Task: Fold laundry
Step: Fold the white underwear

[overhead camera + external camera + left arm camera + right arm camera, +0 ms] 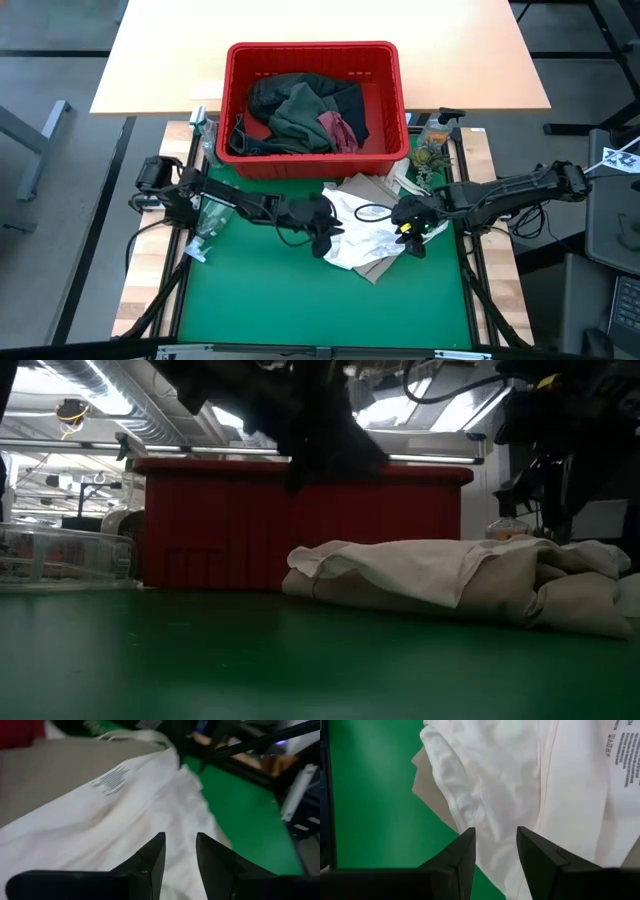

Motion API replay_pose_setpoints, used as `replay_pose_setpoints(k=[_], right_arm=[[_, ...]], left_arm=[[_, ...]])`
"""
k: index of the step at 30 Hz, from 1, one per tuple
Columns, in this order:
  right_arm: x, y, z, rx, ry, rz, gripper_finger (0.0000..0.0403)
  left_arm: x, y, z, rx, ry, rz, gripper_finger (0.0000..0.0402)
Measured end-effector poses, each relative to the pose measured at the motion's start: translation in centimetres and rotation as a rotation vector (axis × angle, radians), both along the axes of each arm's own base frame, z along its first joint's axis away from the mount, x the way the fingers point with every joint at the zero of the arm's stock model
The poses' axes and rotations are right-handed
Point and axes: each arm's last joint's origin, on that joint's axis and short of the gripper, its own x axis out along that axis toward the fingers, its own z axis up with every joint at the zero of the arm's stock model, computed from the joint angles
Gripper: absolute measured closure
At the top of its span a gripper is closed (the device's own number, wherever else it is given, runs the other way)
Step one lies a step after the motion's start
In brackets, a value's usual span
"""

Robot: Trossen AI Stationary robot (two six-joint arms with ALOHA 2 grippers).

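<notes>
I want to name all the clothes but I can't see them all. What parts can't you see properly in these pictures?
- Clothes in the red basket: high view shows only the top layer; low view shows just its wall.
- Tan garment under the white garment: mostly covered.
- Printed label: left wrist view, blurred.
- Left gripper, right gripper: the fingers stand apart over cloth; nothing gripped.

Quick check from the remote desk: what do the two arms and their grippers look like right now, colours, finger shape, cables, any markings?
Both arms are black and jointed, with black cables looping alongside. The left gripper and right gripper each end in two dark, wedge-shaped fingers tapering to blunt tips. A yellow marking shows near the right wrist.
</notes>
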Motion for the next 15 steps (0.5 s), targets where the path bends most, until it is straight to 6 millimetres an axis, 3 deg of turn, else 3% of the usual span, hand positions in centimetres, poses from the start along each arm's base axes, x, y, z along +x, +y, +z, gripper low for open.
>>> replay_pose_setpoints(k=[7,15], right_arm=[[0.0,0.0,0.0,-0.001,0.0,0.0,0.026],[0.1,0.0,0.0,-0.001,-0.007,0.0,0.026]], left_arm=[[0.0,-2.4,0.9,0.107,-0.096,-0.081,0.0287],[-0.3,-4.6,0.8,0.217,-0.109,-0.137,0.0234]])
